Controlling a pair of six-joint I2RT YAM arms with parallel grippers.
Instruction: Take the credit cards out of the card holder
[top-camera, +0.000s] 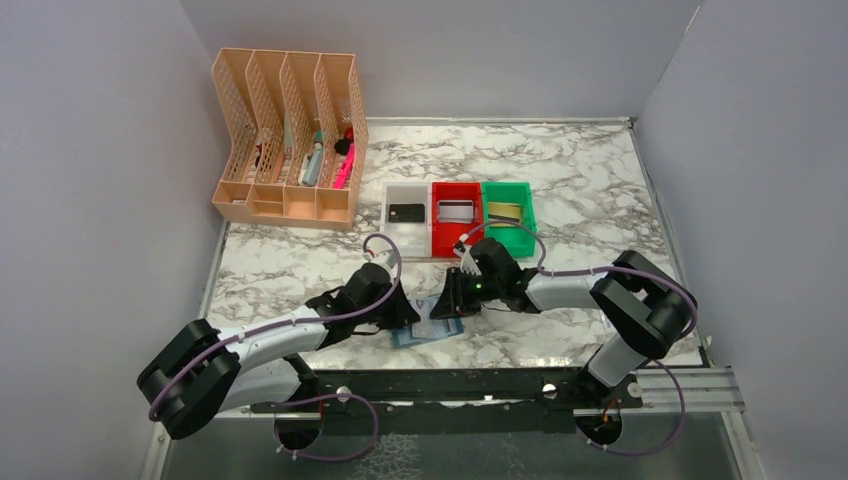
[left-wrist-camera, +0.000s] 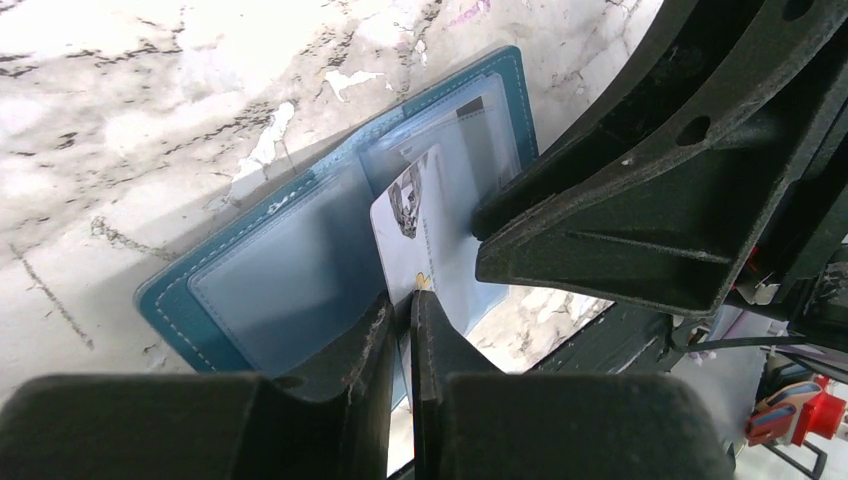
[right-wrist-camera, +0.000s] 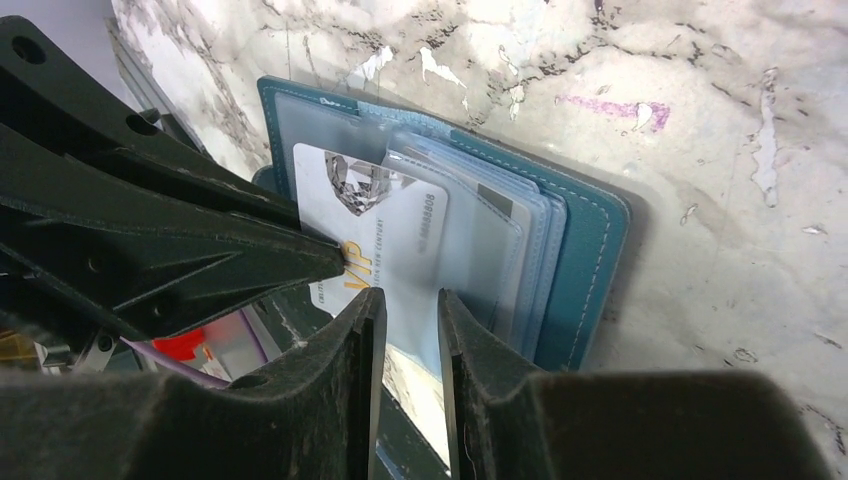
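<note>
Three bins sit side by side past the arms in the top view: the white bin (top-camera: 406, 190) holds a black card (top-camera: 407, 212), the red bin (top-camera: 455, 187) a silver card (top-camera: 456, 210) and the green bin (top-camera: 506, 187) a gold card (top-camera: 503, 211), so you seem to be sorting one card to a bin. The peach rack (top-camera: 285, 140) stands apart at the back left. Near the front edge of the surface (top-camera: 580, 190) the card holder (top-camera: 430, 333) lies open, with your left gripper (top-camera: 408, 318) and right gripper (top-camera: 452, 300) meeting over it. From the left wrist, the left gripper looks clenched on the near edge of a pale VIP card (left-wrist-camera: 405, 240) that stands partly out of its clear pocket, while the other half's pocket (left-wrist-camera: 270, 290) looks empty. The right gripper comes in from the side with its tip against the pocket stack, likely to hold the card holder down so that only the card slides. From the right wrist, the right gripper's jaws stand part-way apart, straddling the card's lower end and gripping nothing I can see — the layered clear sleeves (right-wrist-camera: 500, 250) fan beside it; whether they hold more cards I cannot tell.
</note>
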